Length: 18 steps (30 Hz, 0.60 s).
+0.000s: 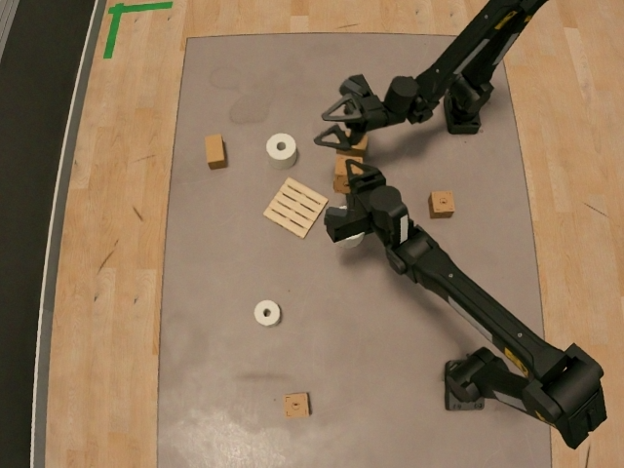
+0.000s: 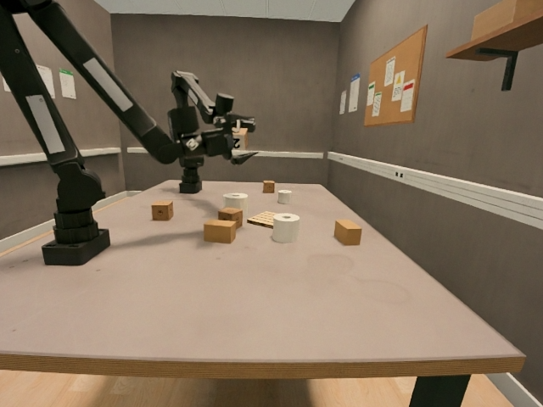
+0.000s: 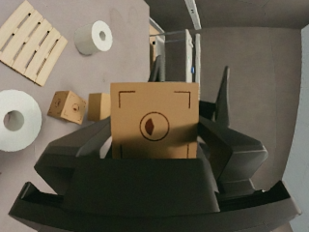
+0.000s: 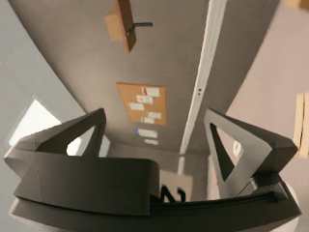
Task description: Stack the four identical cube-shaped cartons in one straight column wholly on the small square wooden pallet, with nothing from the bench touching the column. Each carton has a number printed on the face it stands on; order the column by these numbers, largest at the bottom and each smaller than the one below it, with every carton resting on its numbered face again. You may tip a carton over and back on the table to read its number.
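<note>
Brown cardboard shows between the left gripper (image 1: 352, 166) (image 2: 241, 129) (image 3: 154, 123)'s fingers: part-way open, it grips a carton (image 1: 347, 169) (image 2: 239, 139) (image 3: 154, 113) (image 4: 176, 184) above the counter (image 1: 226, 277) (image 2: 350, 306), its printed circle emblem facing the wrist camera. The right gripper (image 1: 319, 129) (image 2: 249, 137) (image 3: 192, 59) (image 4: 154, 113) is spread wide, holding nothing, near that carton.

The wooden pallet (image 1: 295, 207) (image 2: 263, 219) (image 3: 31, 43) (image 4: 302, 126) lies bare, well in from every edge. A white roll (image 1: 281, 151) (image 2: 286, 228) (image 3: 93, 38) stands near its side facing the short edge by the right arm; a large roll (image 1: 348, 239) (image 2: 235, 203) (image 3: 16, 121) stands toward the arm-base edge, tightening the room there. A second carton (image 1: 341, 185) (image 2: 230, 217) (image 3: 68, 107) and a plain block (image 1: 357, 145) (image 2: 219, 231) (image 3: 98, 106) sit close together beneath the grippers.

Nearer the arm-base edge is a third carton (image 1: 442, 204) (image 2: 162, 211), with space around it. A fourth carton (image 1: 295, 405) (image 2: 268, 186) lies toward the far short edge, beyond a small roll (image 1: 265, 311) (image 2: 283, 197) (image 4: 237, 148). Another block (image 1: 215, 151) (image 2: 347, 231) sits near the long edge opposite the bases.
</note>
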Tool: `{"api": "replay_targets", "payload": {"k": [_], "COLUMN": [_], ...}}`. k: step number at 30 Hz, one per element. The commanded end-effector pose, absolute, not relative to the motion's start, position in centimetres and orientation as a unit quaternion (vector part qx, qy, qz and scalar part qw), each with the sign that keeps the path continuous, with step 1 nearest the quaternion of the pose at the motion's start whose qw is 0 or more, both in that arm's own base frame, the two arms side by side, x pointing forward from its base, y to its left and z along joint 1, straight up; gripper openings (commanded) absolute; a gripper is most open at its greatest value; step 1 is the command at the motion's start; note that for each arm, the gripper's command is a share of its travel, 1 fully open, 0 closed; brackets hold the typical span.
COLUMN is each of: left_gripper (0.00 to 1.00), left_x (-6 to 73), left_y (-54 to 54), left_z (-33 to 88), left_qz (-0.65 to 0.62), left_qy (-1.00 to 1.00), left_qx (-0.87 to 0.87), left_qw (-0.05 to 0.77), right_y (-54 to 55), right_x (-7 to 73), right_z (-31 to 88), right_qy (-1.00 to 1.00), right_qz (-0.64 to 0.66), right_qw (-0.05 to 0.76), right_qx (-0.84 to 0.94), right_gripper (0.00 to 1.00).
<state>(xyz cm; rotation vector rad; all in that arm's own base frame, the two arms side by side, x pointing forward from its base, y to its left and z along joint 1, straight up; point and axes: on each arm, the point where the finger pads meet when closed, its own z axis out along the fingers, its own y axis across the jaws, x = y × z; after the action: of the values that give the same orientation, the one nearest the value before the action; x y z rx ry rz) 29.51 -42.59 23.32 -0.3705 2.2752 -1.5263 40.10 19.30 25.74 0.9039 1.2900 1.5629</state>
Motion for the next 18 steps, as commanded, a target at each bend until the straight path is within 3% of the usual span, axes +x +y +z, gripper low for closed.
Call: {"api": "replay_targets", "payload": {"k": [1,11,18], "left_gripper": [0.50,0.50,0.50], "left_x": [30.2,30.2,30.2], "left_y": [-43.3,-43.3,-43.3], "left_z": [25.7,25.7,25.7], "left_qz": [-0.559,-0.559,-0.559], "left_qy": [0.796,0.796,0.796], "left_qx": [-0.129,-0.129,-0.129], "left_qw": [0.196,0.196,0.196], "right_y": [19.4,14.3,11.8], "right_x": [42.6,48.6,50.7], "right_z": [28.0,34.2,36.4], "right_qy": [0.552,0.612,0.643], "right_qz": [0.581,0.412,0.322], "right_qw": [0.507,0.633,0.670], "right_qx": [0.318,0.233,0.184], "right_gripper": [1.00,1.00,1.00]}}
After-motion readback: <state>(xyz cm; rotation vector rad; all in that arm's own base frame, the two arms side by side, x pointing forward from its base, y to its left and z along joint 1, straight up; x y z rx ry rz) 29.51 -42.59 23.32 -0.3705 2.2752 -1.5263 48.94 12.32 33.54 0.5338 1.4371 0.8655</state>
